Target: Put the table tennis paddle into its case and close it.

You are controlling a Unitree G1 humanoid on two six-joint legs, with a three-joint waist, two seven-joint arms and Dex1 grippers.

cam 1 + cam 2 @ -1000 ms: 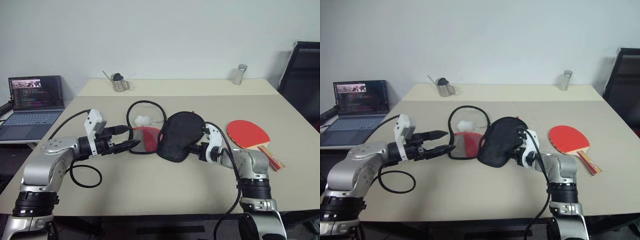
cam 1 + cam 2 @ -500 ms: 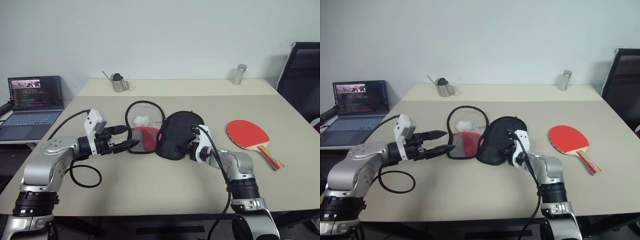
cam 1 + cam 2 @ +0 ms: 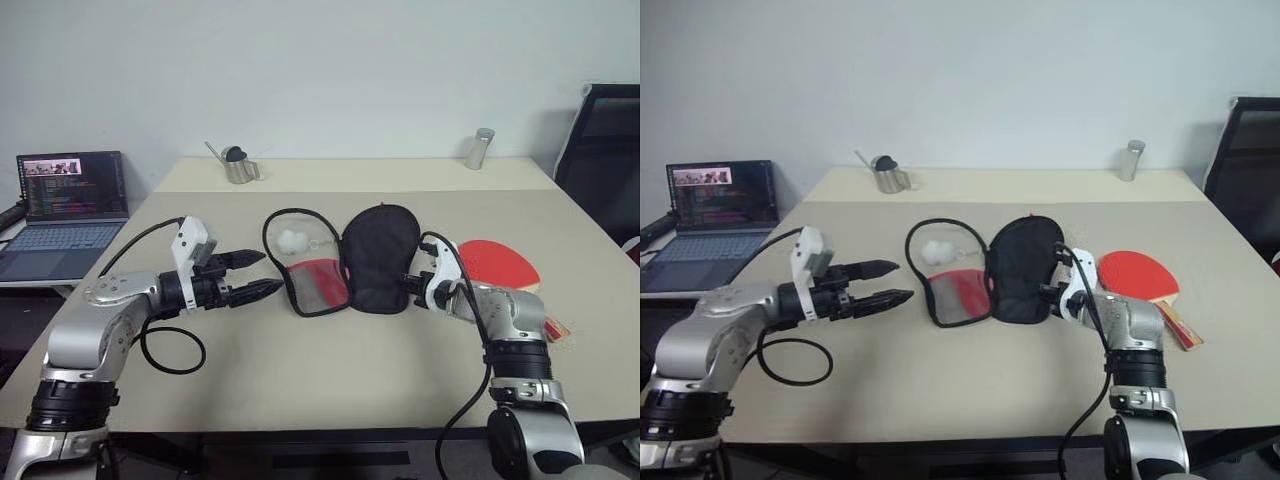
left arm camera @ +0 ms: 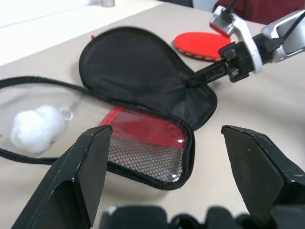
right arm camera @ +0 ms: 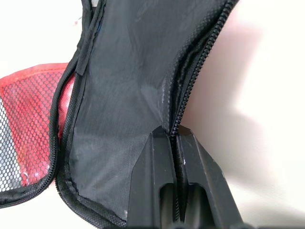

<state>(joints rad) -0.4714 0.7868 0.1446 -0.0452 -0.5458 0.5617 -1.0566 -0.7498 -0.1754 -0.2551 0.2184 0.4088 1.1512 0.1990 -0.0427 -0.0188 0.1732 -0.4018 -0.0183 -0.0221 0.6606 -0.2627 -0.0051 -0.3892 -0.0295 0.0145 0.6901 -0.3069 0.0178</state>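
Case pinched open by its edge, paddle waiting beside it

Head views: the right gripper [image 3: 412,287] reaches forward and inward with its fingers clamped on the zipper edge of the case [image 3: 378,258], whose black flap lies folded open on the worktop [image 3: 330,370]; the table tennis paddle [image 3: 500,266] lies just beyond that wrist, so a careless swing could knock it away. The left gripper [image 3: 250,275] hovers level, fingers wide apart, near the red mesh half.
Left wrist view: the thin fabric is held only at its rim, so a tug may drag the whole case or slip free.
Right wrist view: the fingers [image 5: 157,167] are pressed together over the zipper seam; the hold is narrow.
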